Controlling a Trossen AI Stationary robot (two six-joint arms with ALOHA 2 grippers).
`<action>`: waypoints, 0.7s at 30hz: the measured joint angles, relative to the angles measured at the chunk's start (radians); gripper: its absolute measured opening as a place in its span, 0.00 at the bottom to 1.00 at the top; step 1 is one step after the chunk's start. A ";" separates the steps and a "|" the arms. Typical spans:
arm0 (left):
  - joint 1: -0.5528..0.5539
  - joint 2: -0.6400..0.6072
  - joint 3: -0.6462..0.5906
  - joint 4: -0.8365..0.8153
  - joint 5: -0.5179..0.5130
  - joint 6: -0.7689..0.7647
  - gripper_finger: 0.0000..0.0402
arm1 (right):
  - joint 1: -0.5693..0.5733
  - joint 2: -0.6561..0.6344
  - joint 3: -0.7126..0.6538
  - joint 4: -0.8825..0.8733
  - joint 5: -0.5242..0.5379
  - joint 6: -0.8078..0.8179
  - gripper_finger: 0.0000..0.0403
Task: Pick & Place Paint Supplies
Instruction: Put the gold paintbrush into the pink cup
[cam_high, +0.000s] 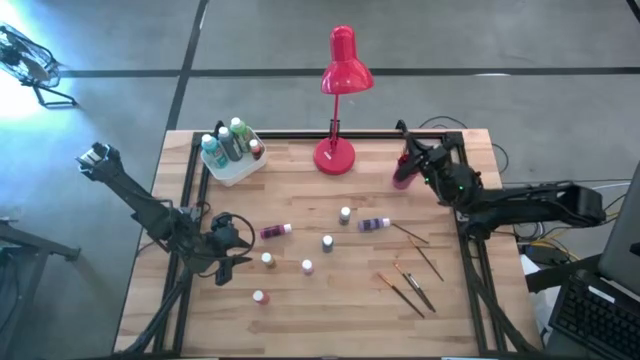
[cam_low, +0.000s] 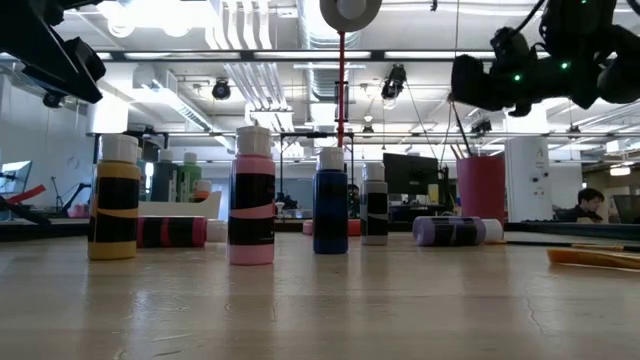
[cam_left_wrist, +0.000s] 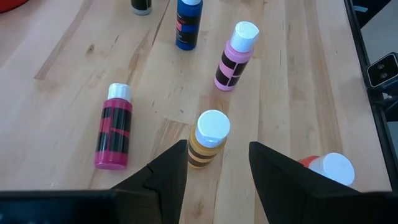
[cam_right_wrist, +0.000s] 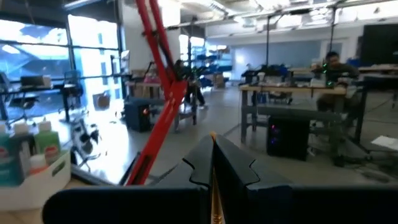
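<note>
My left gripper (cam_left_wrist: 217, 146) (cam_high: 245, 250) is open, well above the table's left part. Its fingers point toward an upright yellow-orange, white-capped bottle (cam_left_wrist: 207, 142) (cam_high: 268, 259) without touching it. Around it are a pink bottle (cam_left_wrist: 235, 56), a blue one (cam_left_wrist: 186, 25), a magenta one (cam_left_wrist: 114, 127) lying on its side and a red one (cam_left_wrist: 333, 168). My right gripper (cam_right_wrist: 213, 155) (cam_high: 408, 160) is shut on a thin wooden paintbrush above a pink cup (cam_high: 403, 175) (cam_low: 481, 190). Several brushes (cam_high: 410, 290) lie flat on the table's right part. My right gripper pinches a thin wooden paintbrush handle (cam_right_wrist: 214, 196) between its two shut fingers. Only a narrow tan strip shows in the seam between them, running along the fingers. The rest of the brush is hidden by the fingers.
A red desk lamp (cam_high: 340, 100) stands at the far edge. A white tray (cam_high: 232, 165) at the far left holds several bottles. A purple bottle (cam_high: 373, 224) lies on its side mid-table, among upright bottles (cam_high: 327, 242). A black frame (cam_high: 470, 250) runs along the table's sides.
</note>
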 joint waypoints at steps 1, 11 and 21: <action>0.000 0.000 0.000 0.000 -0.001 0.000 0.44 | 0.000 0.013 0.000 0.000 -0.003 0.007 0.02; 0.000 0.000 0.000 0.000 -0.005 -0.001 0.44 | 0.000 0.136 0.000 0.000 -0.004 0.018 0.02; 0.000 0.000 0.000 0.000 -0.004 -0.001 0.44 | 0.000 0.222 0.000 -0.002 0.002 0.042 0.02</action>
